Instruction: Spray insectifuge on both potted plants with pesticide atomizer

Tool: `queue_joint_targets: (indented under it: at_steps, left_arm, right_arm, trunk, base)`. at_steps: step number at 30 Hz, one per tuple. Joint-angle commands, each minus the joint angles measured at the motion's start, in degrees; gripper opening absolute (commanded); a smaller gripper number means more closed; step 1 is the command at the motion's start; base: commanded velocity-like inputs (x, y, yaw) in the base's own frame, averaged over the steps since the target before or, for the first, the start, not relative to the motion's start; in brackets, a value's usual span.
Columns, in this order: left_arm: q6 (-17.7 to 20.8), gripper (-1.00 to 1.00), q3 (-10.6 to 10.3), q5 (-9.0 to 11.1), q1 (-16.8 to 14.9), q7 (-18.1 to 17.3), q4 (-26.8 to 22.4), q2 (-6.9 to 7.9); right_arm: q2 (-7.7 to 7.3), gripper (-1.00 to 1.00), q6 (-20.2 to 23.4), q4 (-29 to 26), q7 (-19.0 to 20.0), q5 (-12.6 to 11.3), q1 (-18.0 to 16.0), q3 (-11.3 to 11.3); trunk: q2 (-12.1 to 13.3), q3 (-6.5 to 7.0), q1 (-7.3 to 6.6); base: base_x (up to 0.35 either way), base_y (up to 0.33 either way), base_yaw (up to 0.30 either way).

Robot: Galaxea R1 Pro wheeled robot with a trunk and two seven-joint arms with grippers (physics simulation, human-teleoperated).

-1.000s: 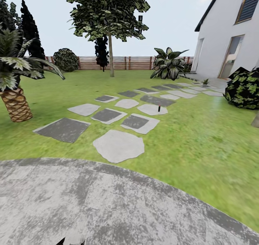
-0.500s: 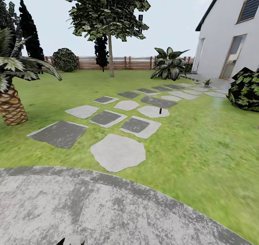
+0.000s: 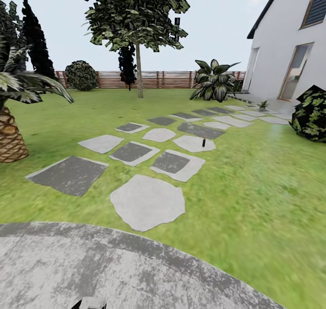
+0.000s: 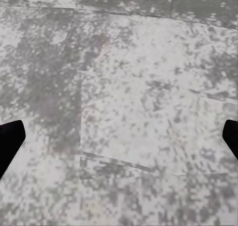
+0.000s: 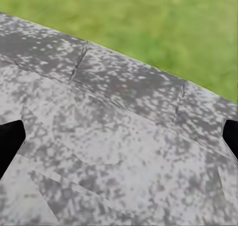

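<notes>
One small dark upright object, the pesticide atomizer [image 3: 203, 142], stands on a pale stepping stone [image 3: 194, 143] midway along the stone path; it is too small in the head view to make out its parts. A single potted plant [image 3: 263, 105] shows far off at the end of the path, on the paved strip by the white house [image 3: 290, 50], its pointed leaves just readable. The path of grey stepping stones runs across the lawn [image 3: 253, 182] from the house toward the round paved patio [image 3: 113, 268], which fills the near foreground. Along the back of the lawn runs the brown slatted fence [image 3: 158, 79], with a leafy tree [image 3: 136, 19] in front of it, a striped-leaf bush [image 3: 215, 82] beside the path's far end, a round shrub [image 3: 81, 75] toward the left, and a palm trunk [image 3: 10, 139] at the left edge. Another dark leafy bush [image 3: 311, 114] sits at the right edge.

The left pincer [image 4: 119, 136] hangs over mottled grey paving, its two black fingertips [image 4: 10, 141] wide apart with nothing between them. The right pincer [image 5: 119, 136] is likewise spread and empty, above the patio's curved edge where paving meets grass.
</notes>
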Motion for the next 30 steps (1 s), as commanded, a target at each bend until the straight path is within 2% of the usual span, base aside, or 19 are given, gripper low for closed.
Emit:
queue_joint_targets:
  at_steps: [1, 30]
  left_arm:
    - [-0.2, 1.00, 0.1, -0.4, 0.0, 0.1, 0.0, 0.00]
    - [-0.2, 1.00, 0.1, -0.4, 0.0, 0.1, 0.0, 0.00]
  right_arm:
    - [0.02, 1.00, -0.2, 0.0, 0.0, 0.1, 0.0, -0.2]
    - [-0.07, 1.00, -0.1, 0.0, 0.1, 0.1, 0.0, -0.2]
  trunk:
    - [0.0, -0.05, 0.02]
    - [0.0, -0.05, 0.02]
  base:
    - [0.340, 0.000, 0.000]
    - [0.340, 0.000, 0.000]
